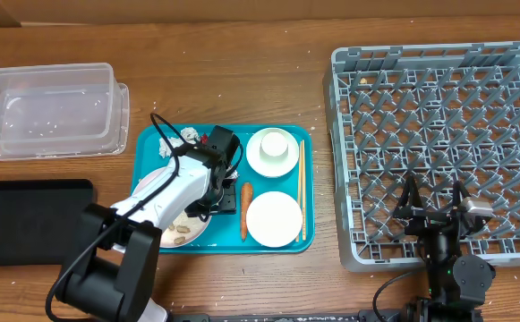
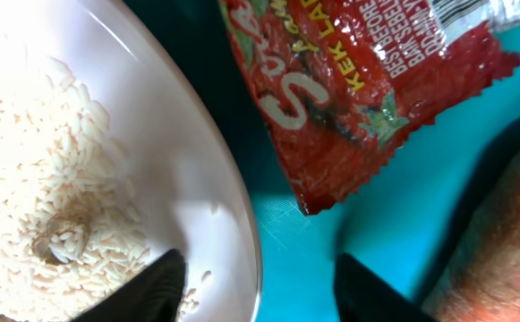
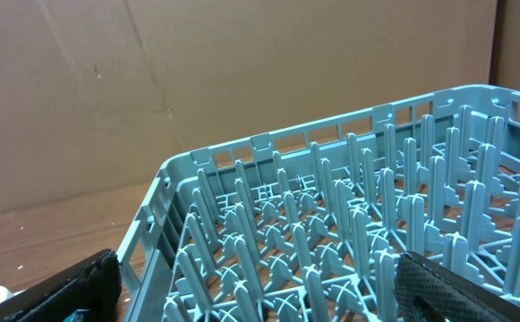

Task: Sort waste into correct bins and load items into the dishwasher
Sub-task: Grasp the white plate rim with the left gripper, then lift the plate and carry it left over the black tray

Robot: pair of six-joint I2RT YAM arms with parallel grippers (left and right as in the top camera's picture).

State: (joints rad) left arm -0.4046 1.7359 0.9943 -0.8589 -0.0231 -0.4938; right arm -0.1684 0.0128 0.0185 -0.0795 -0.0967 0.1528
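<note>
My left gripper [image 2: 260, 291] is open low over the teal tray [image 1: 148, 148], and its two fingers straddle the rim of the pale plate [image 2: 179, 170]. The plate holds white rice scraps [image 2: 54, 179]. The red snack wrapper [image 2: 367, 89] lies just ahead of the fingers, and the orange carrot [image 2: 501, 241] lies to the right. From overhead, the left gripper [image 1: 225, 195] sits between the plate [image 1: 197, 228] and the carrot [image 1: 245, 210]. The tissue [image 1: 174, 139] lies at the tray's back left. My right gripper [image 1: 434, 201] is open and empty over the grey dish rack [image 1: 439, 98].
On the teal tray stand a white bowl with a cup in it [image 1: 271, 150], another white bowl [image 1: 274, 218] and the chopsticks [image 1: 302, 188]. The clear tub [image 1: 49, 112] stands at the back left, with the black tray [image 1: 27, 219] in front of it. The rack's pegs [image 3: 331, 224] fill the right wrist view.
</note>
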